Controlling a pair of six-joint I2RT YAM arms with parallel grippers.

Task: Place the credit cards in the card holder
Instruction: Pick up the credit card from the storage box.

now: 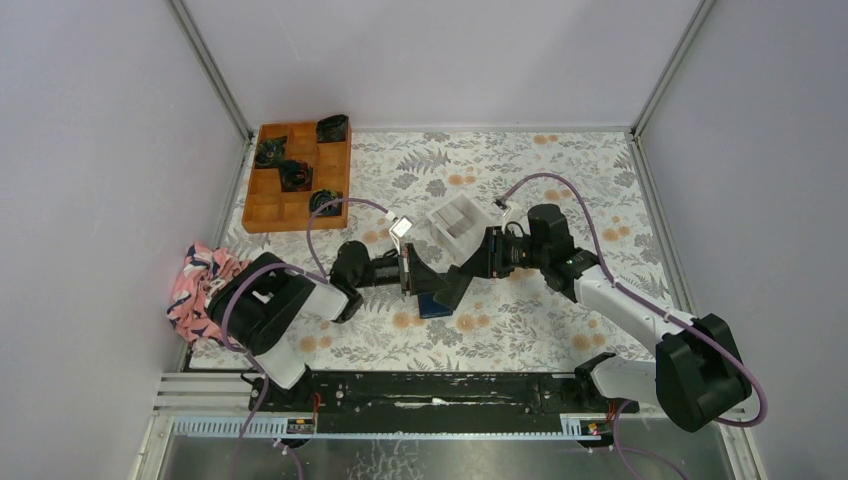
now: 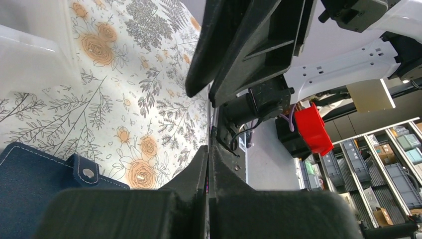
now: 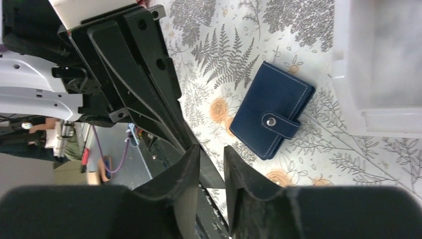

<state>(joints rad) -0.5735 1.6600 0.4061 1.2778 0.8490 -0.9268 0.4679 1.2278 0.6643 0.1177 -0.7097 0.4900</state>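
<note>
- While the two arms meet over the middle of the flowery worktop (image 1: 560,170), the left hand (image 2: 209,164) and the right hand (image 3: 211,159) sit close together, tip to tip.
- The left hand's fingers are pressed together with only a thin line between them. I cannot tell if anything thin is caught there.
- The right hand is open just a little, with a small gap between its fingers and a dark grey card seen in it.
- The card holder (image 3: 271,117) lies flat on the worktop, just under the two hands. It is dark blue and folded closed, with its strap snapped down.
- A white box (image 3: 348,74) stands just beside the card holder, on the far side.
</note>
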